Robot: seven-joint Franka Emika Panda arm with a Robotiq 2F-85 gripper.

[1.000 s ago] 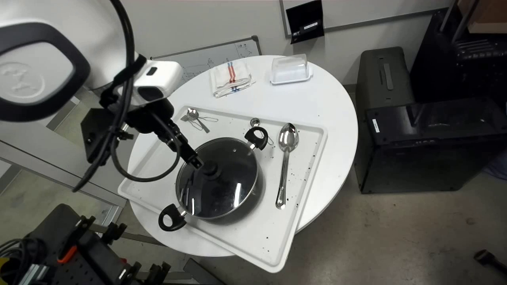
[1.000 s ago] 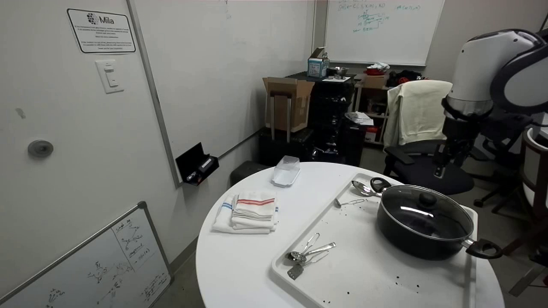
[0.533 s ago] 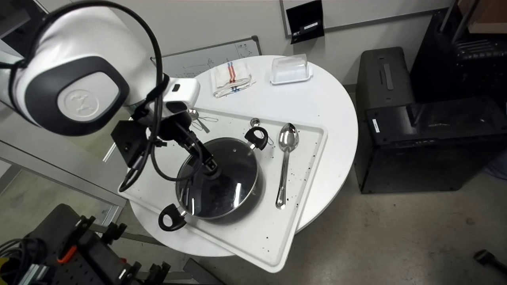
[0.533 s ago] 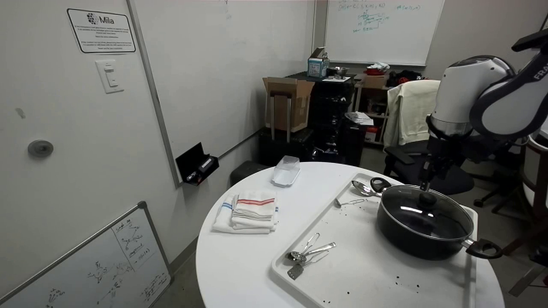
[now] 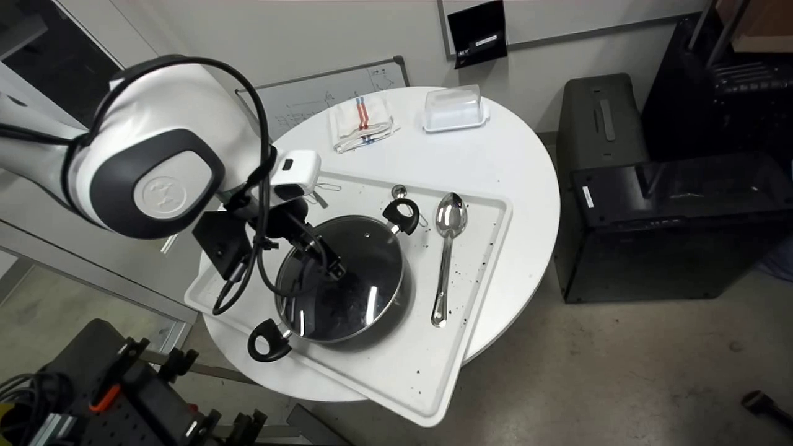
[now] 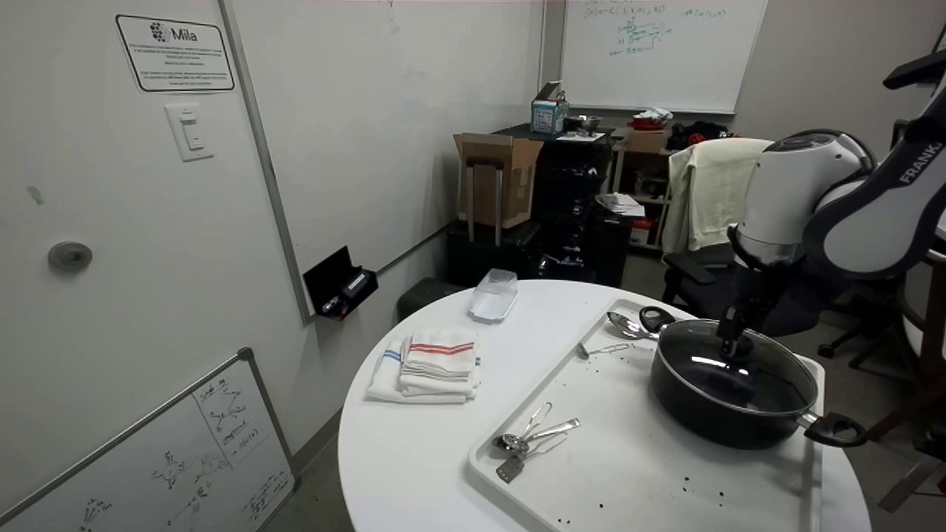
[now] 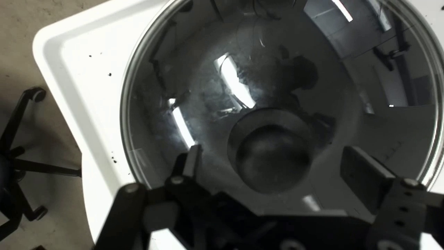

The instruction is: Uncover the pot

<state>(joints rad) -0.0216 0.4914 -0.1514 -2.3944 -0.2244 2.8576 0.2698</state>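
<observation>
The black pot (image 6: 709, 414) stands on a white tray (image 6: 606, 451); its two loop handles show in both exterior views. The dark transparent glass lid (image 6: 772, 377) lies on the pot, and its rim meets the pot's rim. The lid also fills most of the wrist view (image 7: 194, 80). My gripper (image 7: 271, 154) is open, with the lid's round black knob (image 7: 274, 163) between its two fingers and a gap on each side. In both exterior views my gripper (image 6: 728, 347) points down at the lid's middle and partly hides the knob.
A large metal spoon (image 5: 446, 260) lies beside the pot on the tray. Small utensils (image 6: 521, 443) lie near a tray corner. Folded towels (image 6: 440, 366) and a clear-lidded butter dish (image 6: 494, 295) stand on the round white table (image 6: 414, 458). A chair (image 6: 709, 273) stands behind.
My gripper has come down, from above the lid to around the knob. The pot, lid and utensils have not moved.
</observation>
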